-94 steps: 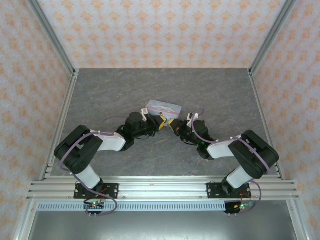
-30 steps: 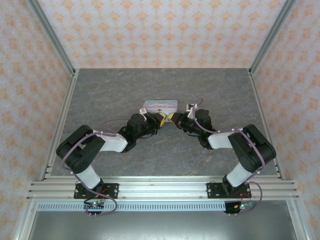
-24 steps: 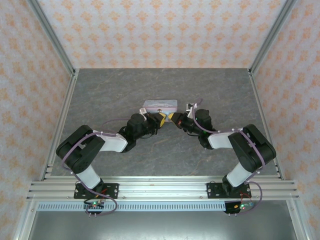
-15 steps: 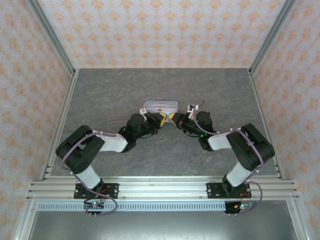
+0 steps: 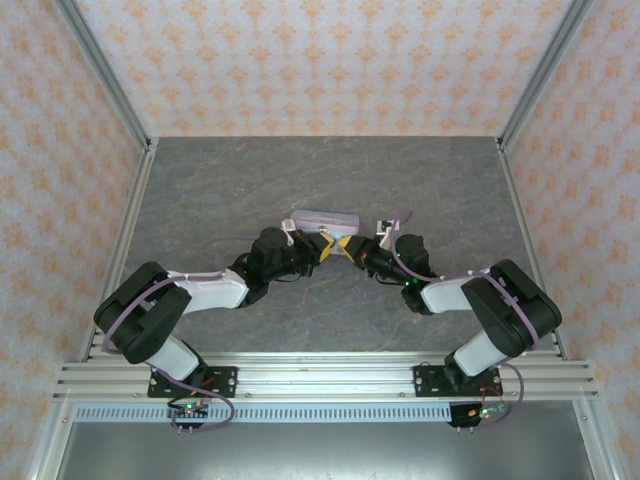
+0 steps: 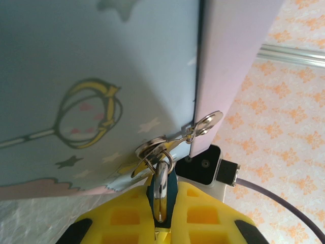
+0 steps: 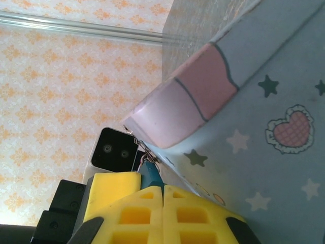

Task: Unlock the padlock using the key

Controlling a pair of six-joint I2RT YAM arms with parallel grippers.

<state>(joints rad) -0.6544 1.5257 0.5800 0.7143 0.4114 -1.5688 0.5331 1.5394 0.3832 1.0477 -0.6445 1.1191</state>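
The left gripper (image 6: 161, 201) has its jaws clamped on the padlock (image 6: 170, 184), a small dark teal body pinched between the yellow fingers (image 6: 122, 216), with a silver strip running down its middle. The right gripper (image 7: 162, 195) has its jaws pressed fully together just beside that same teal piece (image 7: 151, 175). Whether the key sits between its pads I cannot tell. The lock hangs from silver rings (image 6: 152, 150) linked to the clasp (image 6: 205, 122) at the edge of the tin box (image 6: 76, 61), which lies midway between the table's (image 5: 200, 200) left and right edges, a little nearer the far edge. The hold is narrow and on a smooth, tiny body, so a sideways push from the right could twist the lock in the pads or knock it free. A key that meets the keyhole off-axis would likely skid along the body instead of entering. The two sets of fingers are almost touching, so a small error risks a clash. Because the lock is tied to the box, any tug may drag or tip the box.
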